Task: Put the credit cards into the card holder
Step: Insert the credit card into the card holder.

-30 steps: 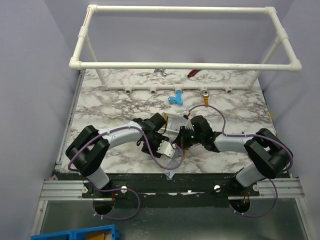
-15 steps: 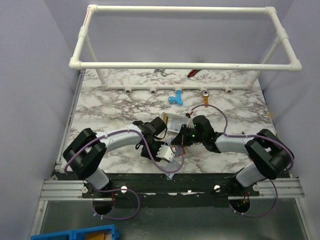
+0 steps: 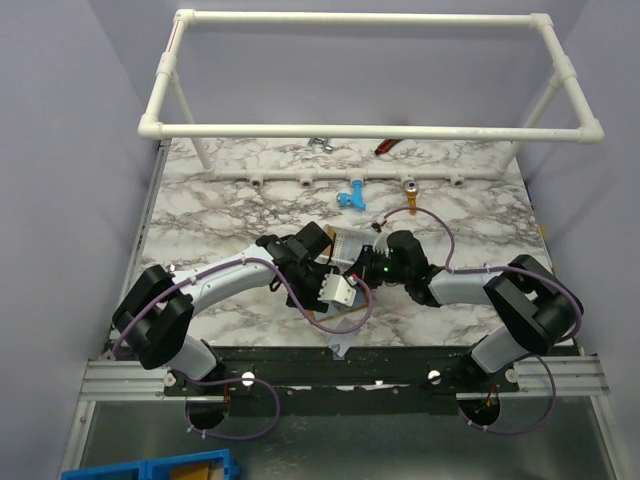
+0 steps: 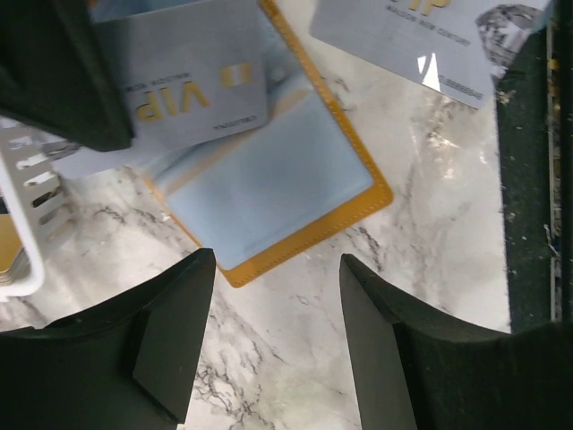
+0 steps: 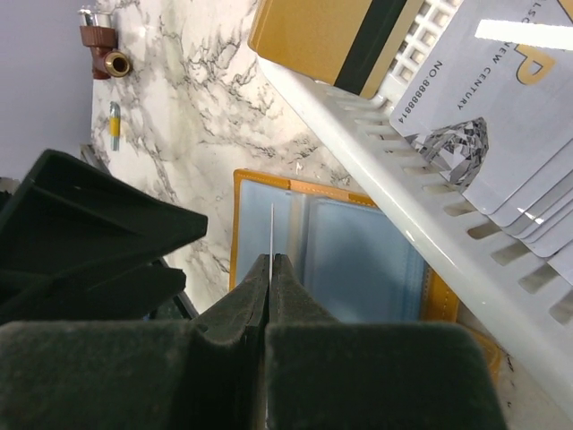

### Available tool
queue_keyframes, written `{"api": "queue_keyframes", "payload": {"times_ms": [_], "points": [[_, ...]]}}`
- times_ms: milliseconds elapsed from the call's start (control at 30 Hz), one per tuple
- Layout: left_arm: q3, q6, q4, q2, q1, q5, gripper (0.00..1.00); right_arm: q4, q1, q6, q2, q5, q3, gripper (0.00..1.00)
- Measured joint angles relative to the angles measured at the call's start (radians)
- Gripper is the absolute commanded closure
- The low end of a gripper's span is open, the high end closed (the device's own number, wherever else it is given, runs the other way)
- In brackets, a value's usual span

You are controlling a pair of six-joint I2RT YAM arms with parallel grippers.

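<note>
The card holder [image 4: 277, 184] lies open on the marble, orange-rimmed with clear bluish pockets; it also shows under my right fingers [image 5: 358, 260]. My right gripper [image 5: 270, 260] is shut on a silvery credit card [image 4: 183, 85] marked VIP, seen edge-on [image 5: 271, 228] and held just above the holder's left pocket. My left gripper [image 4: 276, 264] hangs open at the holder's near corner with nothing between its fingers. A second silvery card [image 4: 421, 36] lies flat beside the holder near the table's front edge. Several more cards [image 5: 506, 116] rest in the white basket [image 5: 394, 170].
The white mesh basket [image 3: 350, 243] stands right behind both grippers, with a gold-brown card [image 5: 313, 36] at its end. A blue fitting [image 3: 351, 196] and a brass fitting [image 3: 409, 188] lie further back under the white pipe frame [image 3: 370, 131]. The table's dark front rail [image 4: 528, 179] is close.
My left arm has stretched out and its gripper has risen slightly by the holder. The right gripper still pinches its card over the holder, almost unmoved.
</note>
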State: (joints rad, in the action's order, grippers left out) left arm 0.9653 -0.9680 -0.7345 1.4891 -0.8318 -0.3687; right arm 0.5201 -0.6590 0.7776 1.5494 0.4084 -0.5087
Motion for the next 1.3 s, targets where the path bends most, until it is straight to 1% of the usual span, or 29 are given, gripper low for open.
{"api": "queue_keyframes", "payload": {"times_ms": [167, 400, 667, 867, 1133, 1300], "points": [[-0.004, 0.024, 0.074, 0.01, 0.005, 0.033, 0.5, 0.036, 0.0, -0.002, 0.011, -0.002, 0.029, 0.99], [-0.037, 0.035, 0.146, 0.063, 0.006, 0.092, 0.58, 0.095, 0.0, -0.001, 0.024, -0.002, 0.071, 0.99], [-0.076, 0.029, 0.177, 0.079, 0.006, 0.13, 0.61, 0.158, 0.0, 0.011, 0.069, 0.003, 0.08, 0.99], [-0.08, 0.03, 0.181, 0.079, 0.006, 0.134, 0.65, 0.187, 0.0, 0.02, 0.084, 0.011, 0.08, 0.99], [-0.085, 0.045, 0.186, 0.078, 0.0, 0.136, 0.67, 0.236, 0.004, 0.038, 0.143, 0.047, 0.079, 0.99], [-0.088, 0.061, 0.192, 0.076, -0.004, 0.146, 0.71, 0.243, 0.006, 0.039, 0.15, 0.066, 0.079, 0.99]]}}
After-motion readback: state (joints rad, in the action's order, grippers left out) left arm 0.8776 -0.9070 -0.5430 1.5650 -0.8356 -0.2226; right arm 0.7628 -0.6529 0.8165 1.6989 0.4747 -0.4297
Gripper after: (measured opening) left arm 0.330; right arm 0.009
